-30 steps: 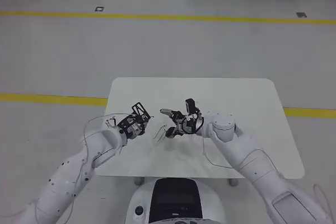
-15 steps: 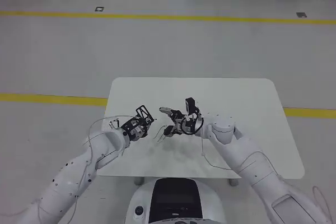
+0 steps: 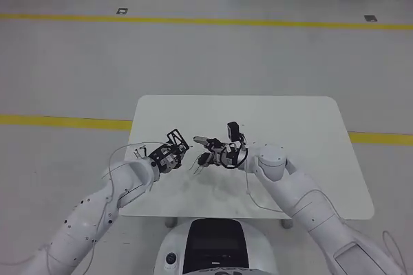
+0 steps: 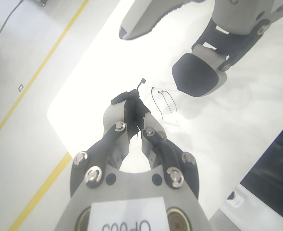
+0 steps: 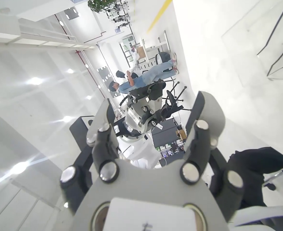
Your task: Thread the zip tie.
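Observation:
My left gripper is shut on a black zip tie; the tie's square head sticks out past the fingertips and its thin tail runs back between the fingers. In the top view the left gripper hangs over the table's left half. My right gripper faces it from close by, open, with one finger and a black pad on either side of the held tie's line. From the right wrist the right gripper is open and empty, with the left gripper straight ahead.
Three loose black zip ties lie on a clear sheet on the white table, just below both grippers. The same sheet and ties appear from the right wrist. The table's right half is bare.
The right gripper has moved left, closer to the left gripper. The left gripper shifted slightly right early on and has since held still with the tie.

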